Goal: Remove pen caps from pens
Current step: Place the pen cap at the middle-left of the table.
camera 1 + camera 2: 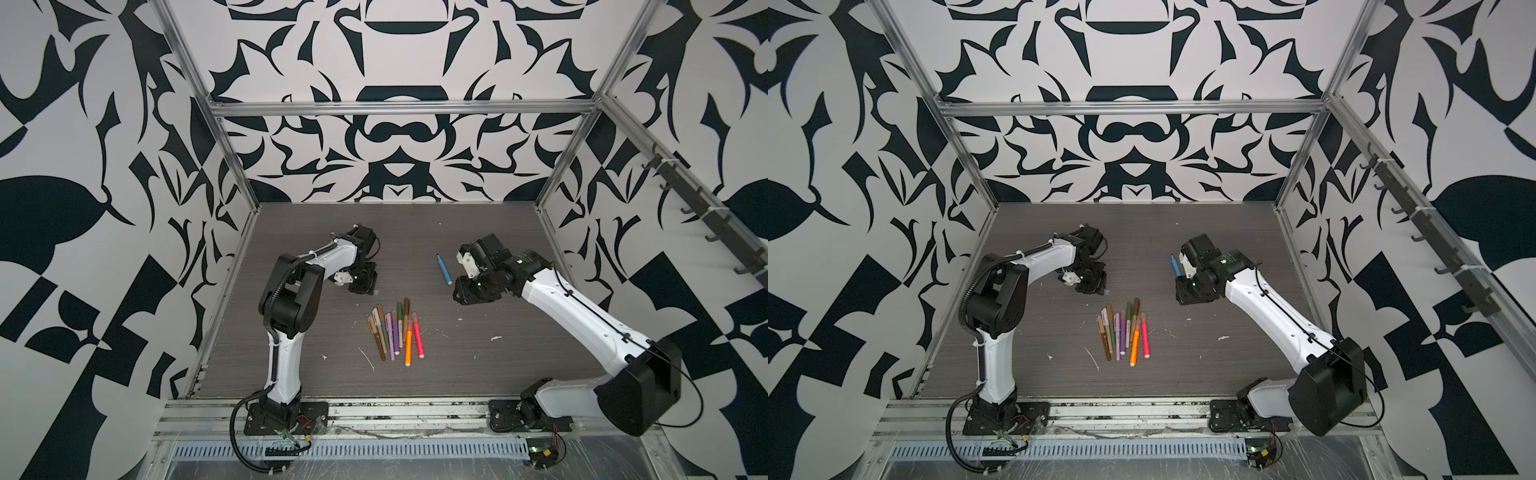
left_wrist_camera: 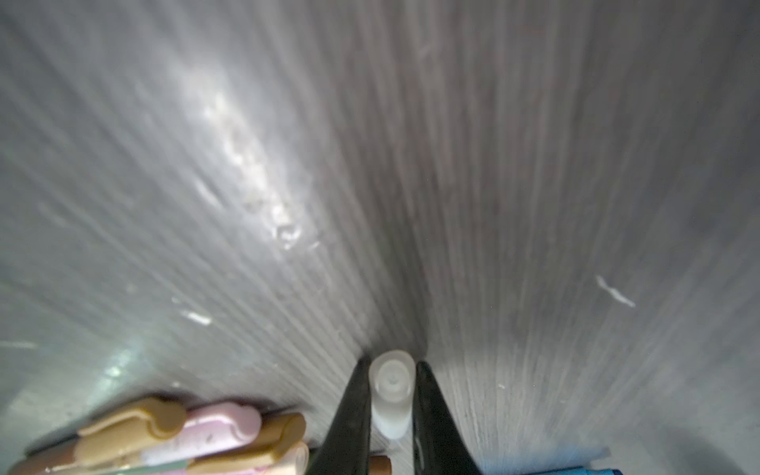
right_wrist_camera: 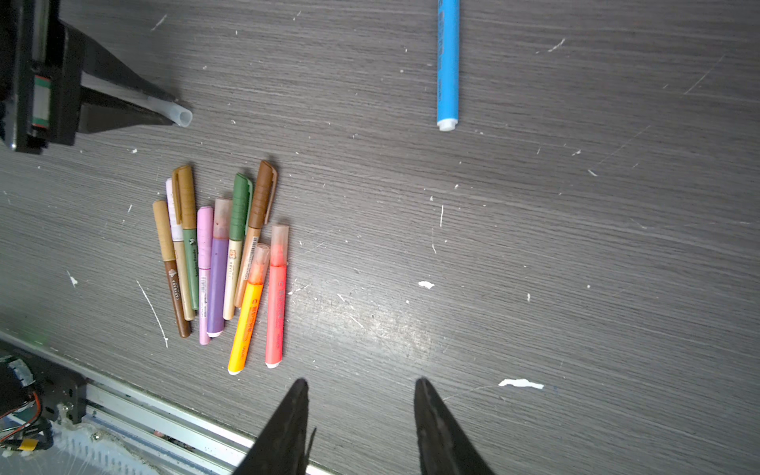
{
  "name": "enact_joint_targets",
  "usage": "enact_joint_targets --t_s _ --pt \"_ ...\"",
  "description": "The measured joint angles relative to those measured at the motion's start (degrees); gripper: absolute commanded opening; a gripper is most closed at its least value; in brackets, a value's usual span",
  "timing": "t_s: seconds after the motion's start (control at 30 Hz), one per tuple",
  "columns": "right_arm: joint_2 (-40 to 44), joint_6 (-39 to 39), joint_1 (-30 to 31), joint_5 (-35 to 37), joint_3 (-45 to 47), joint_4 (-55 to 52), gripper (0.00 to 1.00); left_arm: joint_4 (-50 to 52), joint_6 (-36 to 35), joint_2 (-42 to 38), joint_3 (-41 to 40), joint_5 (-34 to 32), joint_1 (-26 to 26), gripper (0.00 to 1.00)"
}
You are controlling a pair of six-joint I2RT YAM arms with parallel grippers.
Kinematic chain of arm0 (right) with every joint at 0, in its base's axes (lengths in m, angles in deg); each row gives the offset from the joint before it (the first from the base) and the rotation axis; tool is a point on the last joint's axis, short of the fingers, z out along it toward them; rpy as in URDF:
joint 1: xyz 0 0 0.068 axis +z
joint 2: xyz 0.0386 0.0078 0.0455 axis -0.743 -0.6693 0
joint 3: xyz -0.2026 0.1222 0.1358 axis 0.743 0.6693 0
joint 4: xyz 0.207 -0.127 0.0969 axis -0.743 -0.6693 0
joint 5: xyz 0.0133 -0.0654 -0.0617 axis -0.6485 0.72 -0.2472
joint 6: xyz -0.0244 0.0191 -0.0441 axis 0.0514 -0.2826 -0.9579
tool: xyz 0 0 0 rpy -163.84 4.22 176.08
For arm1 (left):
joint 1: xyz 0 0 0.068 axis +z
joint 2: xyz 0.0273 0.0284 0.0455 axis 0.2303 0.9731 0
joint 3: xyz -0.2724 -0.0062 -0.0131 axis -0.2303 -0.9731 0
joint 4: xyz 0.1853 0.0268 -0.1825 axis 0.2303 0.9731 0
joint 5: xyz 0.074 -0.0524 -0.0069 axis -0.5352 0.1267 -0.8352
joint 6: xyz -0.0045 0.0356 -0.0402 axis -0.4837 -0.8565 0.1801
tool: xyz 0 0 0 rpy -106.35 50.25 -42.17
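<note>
The clear cap point(image 2: 390, 390) sits between the left fingers point(image 2: 353, 411), which are closed against both of its sides near their tips. It is off its pen and low over the surface point(image 3: 575, 246), just beyond the cap ends of the grouped pens point(image 1: 395, 332). Whether it touches the surface cannot be told.

The grouped pens lie side by side, touching or overlapping, each with a cap on, for example the brown cap point(image 3: 263, 193). The blue pen point(image 3: 448, 61) lies alone on the surface, well apart from the group and near the right arm; it appears uncapped. The right fingers point(image 3: 288, 419) are apart, hold nothing and hang above the surface.

Judged status: one pen done, the group remaining.

Hazards:
- The cap is smooth, round and held only at the fingertips. It may squirt out or twist under pressure.
- If released here, it may roll into the group and be mistaken for a fitted cap.
- The pens are packed tight. Fingers closing on one may catch or drag its neighbour.
- The blue pen's exposed tip may mark the surface if it is pushed.
</note>
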Motion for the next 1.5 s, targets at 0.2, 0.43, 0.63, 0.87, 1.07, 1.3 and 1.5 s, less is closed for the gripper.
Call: enact_joint_targets --t_s 0.2,0.43,0.63,0.87,1.07,1.3,1.5 --pt "-0.7 0.1 0.0 -0.2 0.0 1.6 0.45 5.1 -11.4 0.9 2.6 -4.1 7.7 0.14" --pt "-6.5 0.2 0.0 -1.6 -1.9 3.1 0.44 8.6 -28.1 0.9 2.7 -5.7 17.0 0.14" --pt "-11.6 0.2 0.0 -2.6 -6.5 4.3 0.44 12.3 -44.3 1.4 4.1 -7.4 21.5 0.13" --pt "-14.6 0.2 0.0 -3.8 -9.8 4.7 0.44 16.5 -61.7 4.8 10.5 -13.5 21.4 0.14" --pt "-14.7 0.2 0.0 -4.0 -10.2 4.9 0.44 20.1 -73.1 7.5 16.8 -17.7 21.3 0.15" --pt "-12.2 0.2 0.0 -3.9 -8.3 5.1 0.45 22.0 -80.5 10.5 20.4 -18.8 21.3 0.21" --pt "-10.3 0.5 0.1 -3.9 -6.4 5.1 0.45 22.5 -82.2 10.9 20.4 -17.1 21.3 0.22"
